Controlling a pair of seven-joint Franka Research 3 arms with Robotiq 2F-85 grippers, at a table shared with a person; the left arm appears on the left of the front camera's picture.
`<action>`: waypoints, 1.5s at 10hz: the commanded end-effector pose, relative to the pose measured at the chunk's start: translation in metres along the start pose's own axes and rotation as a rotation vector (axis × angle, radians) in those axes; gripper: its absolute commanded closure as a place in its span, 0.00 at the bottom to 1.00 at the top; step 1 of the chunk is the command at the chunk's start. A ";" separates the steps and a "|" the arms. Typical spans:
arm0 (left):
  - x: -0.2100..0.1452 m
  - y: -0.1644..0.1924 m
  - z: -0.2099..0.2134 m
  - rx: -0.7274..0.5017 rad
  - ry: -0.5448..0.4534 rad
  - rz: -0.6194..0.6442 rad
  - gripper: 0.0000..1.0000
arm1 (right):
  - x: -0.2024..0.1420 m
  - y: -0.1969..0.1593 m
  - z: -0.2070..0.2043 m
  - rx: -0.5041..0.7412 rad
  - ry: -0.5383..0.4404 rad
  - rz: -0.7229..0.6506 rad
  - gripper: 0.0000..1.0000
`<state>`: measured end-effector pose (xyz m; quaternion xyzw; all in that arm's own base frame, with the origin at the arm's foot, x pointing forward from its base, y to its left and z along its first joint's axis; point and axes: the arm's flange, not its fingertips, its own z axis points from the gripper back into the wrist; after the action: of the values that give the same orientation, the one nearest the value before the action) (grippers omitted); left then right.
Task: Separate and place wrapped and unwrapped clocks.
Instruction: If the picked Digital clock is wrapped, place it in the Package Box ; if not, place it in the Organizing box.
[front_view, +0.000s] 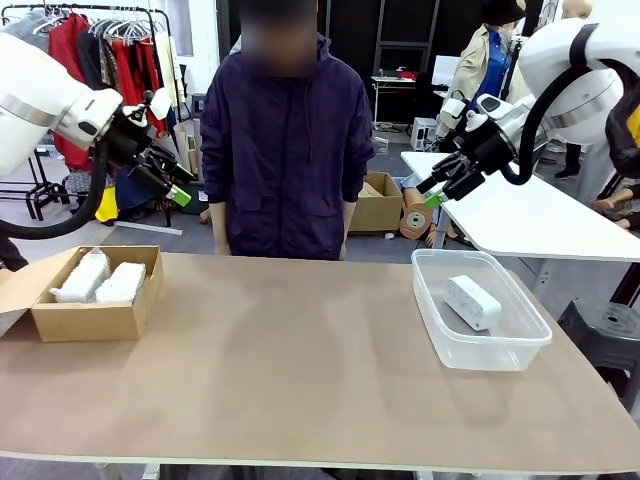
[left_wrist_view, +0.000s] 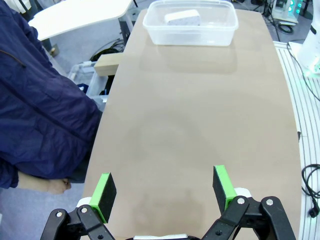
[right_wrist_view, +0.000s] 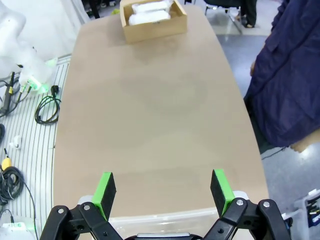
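White arms, black cable looped on each. Black two-finger left gripper (front_view: 178, 188) and right gripper (front_view: 432, 195), green pads. Person (front_view: 285, 150) wears navy zip jacket.

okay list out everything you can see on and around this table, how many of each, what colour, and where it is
Wrapped clocks: two, whitish bubble wrap, side by side in the cardboard box.
Bare clock: one, white, lying in the tub.
Box: one, brown cardboard, open, at the table's left end.
Tub: one, clear plastic, at the table's right end.
Table: one, tan top, bare between box and tub.
Person: one, dark blue jacket, standing at the far edge, hands down.
Left gripper: one, black with green pads, open, raised above the left end.
Right gripper: one, black with green pads, open, raised above the right end.
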<state>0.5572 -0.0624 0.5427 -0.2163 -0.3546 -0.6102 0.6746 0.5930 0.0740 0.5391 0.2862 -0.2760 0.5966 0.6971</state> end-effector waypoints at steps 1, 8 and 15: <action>-0.001 -0.001 0.001 0.000 0.001 -0.014 0.00 | 0.003 -0.003 0.003 0.003 0.000 0.020 0.00; -0.001 -0.001 0.001 0.000 0.001 -0.014 0.00 | 0.003 -0.003 0.003 0.003 0.000 0.020 0.00; -0.001 -0.001 0.001 0.000 0.001 -0.014 0.00 | 0.003 -0.003 0.003 0.003 0.000 0.020 0.00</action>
<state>0.5572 -0.0623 0.5427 -0.2163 -0.3546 -0.6102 0.6746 0.5934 0.0736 0.5408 0.2853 -0.2772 0.5969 0.6968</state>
